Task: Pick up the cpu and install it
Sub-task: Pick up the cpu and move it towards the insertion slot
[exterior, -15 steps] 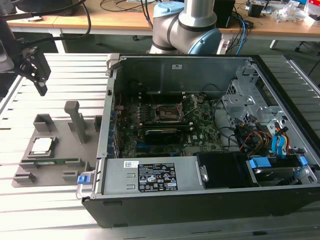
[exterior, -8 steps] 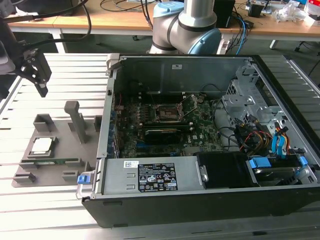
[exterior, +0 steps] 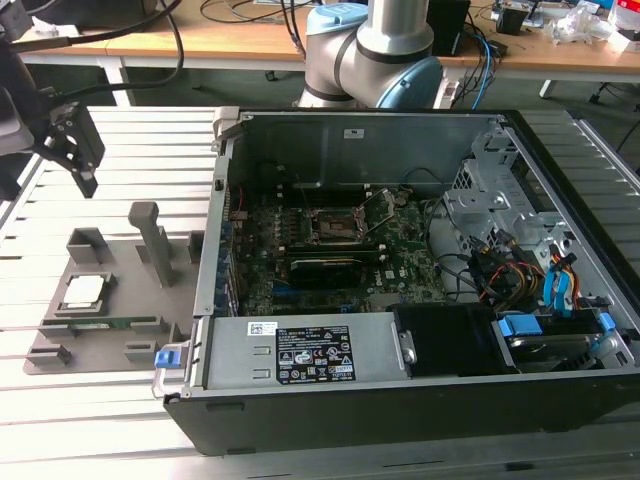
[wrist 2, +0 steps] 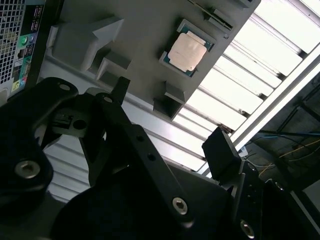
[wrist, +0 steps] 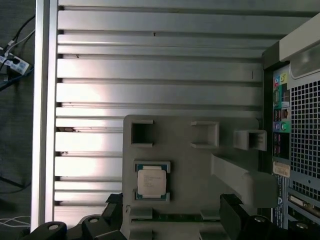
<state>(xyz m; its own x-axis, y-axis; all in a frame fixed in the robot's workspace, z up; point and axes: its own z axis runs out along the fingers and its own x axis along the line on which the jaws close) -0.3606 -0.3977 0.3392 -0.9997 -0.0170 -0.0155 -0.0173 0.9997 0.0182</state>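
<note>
While the pincer hangs above the slatted bench, its black fingers stand wide apart and hold nothing. The cpu lies flat in a square recess of a grey holder, silvery top upward, with nothing touching it; both wrist views show it beyond the fingertips. A narrow green memory stick sits in a slot of the same holder, just beside the cpu.

In the exterior view, the holder rests on the bench at the exterior view's left of an open computer case, close against its side. Inside the case, the motherboard carries a dark square socket, well apart from the cpu. The arm's base rises behind the case.
</note>
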